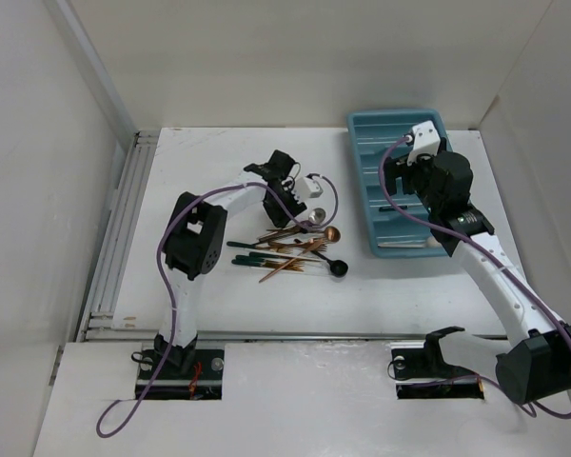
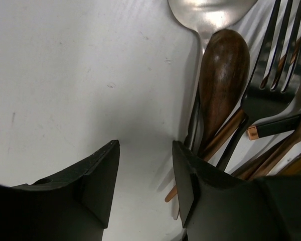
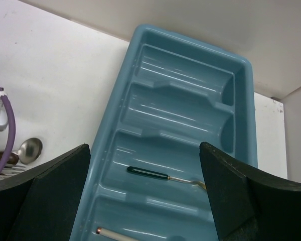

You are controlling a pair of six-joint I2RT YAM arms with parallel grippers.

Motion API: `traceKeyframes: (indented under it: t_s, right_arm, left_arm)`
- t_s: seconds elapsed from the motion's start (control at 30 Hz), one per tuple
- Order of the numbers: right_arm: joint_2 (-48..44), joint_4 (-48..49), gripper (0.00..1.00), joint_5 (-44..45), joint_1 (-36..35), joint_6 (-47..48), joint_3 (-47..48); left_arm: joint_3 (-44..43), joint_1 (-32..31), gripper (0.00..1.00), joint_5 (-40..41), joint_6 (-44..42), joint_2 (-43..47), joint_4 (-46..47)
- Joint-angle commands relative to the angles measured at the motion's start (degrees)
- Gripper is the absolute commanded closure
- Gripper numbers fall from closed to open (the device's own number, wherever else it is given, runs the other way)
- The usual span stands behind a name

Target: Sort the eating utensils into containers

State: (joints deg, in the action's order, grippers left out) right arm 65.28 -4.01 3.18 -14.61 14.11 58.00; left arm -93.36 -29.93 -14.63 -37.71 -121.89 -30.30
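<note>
The utensils lie in a loose pile (image 1: 295, 249) mid-table: copper, gold, dark green-handled and a black round-headed spoon (image 1: 338, 268). My left gripper (image 1: 293, 211) is open and low at the pile's far edge. In the left wrist view its open jaws (image 2: 144, 150) frame bare table, with a silver spoon (image 2: 210, 12), a brown spoon (image 2: 223, 75) and a black fork (image 2: 276, 75) just right of the right finger. My right gripper (image 1: 402, 179) hangs open and empty (image 3: 144, 150) over the teal tray (image 1: 362, 171). The tray (image 3: 110, 125) holds a green-handled utensil (image 3: 148, 173) and a cream-white one (image 3: 115, 234) in separate compartments.
White walls enclose the table on the left, back and right. A metal rail (image 1: 119, 238) runs along the left edge. Purple cables (image 1: 171, 238) loop off both arms. The tray's two far compartments (image 3: 190, 85) show nothing in them.
</note>
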Motion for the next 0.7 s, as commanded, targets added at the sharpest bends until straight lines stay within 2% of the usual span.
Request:
traceKeyframes:
  t_s: [0.0, 0.13, 0.23, 0.33, 0.43, 0.67]
  right_arm:
    - [-1.6, 0.4, 0.06, 0.9, -0.2, 1.1, 0.8]
    - [-0.9, 0.4, 0.06, 0.9, -0.2, 1.6, 1.3]
    - [-0.3, -0.1, 0.06, -0.5, -0.2, 1.6, 1.9]
    - [0.3, -0.1, 0.06, -1.2, -0.2, 1.6, 1.9]
    - [0.3, -0.1, 0.06, -1.2, -0.2, 1.6, 1.3]
    - [-1.8, -1.2, 0.06, -1.2, -0.2, 1.6, -0.3]
  left_arm:
    - [1.0, -0.5, 0.57, 1.4, -1.8, 1.1, -2.9]
    - [-2.5, 1.7, 0.52, -3.8, 0.5, 4.9, -2.9]
    - [-7.8, 1.7, 0.50, -8.1, 1.2, 6.6, -6.2]
    - [-9.1, 1.1, 0.50, -8.8, 0.3, 6.6, -9.6]
    - [-3.4, -0.4, 0.50, -8.8, -2.0, 8.2, -10.2]
    - [6.0, -3.2, 0.63, -5.1, -3.9, 8.9, -9.0]
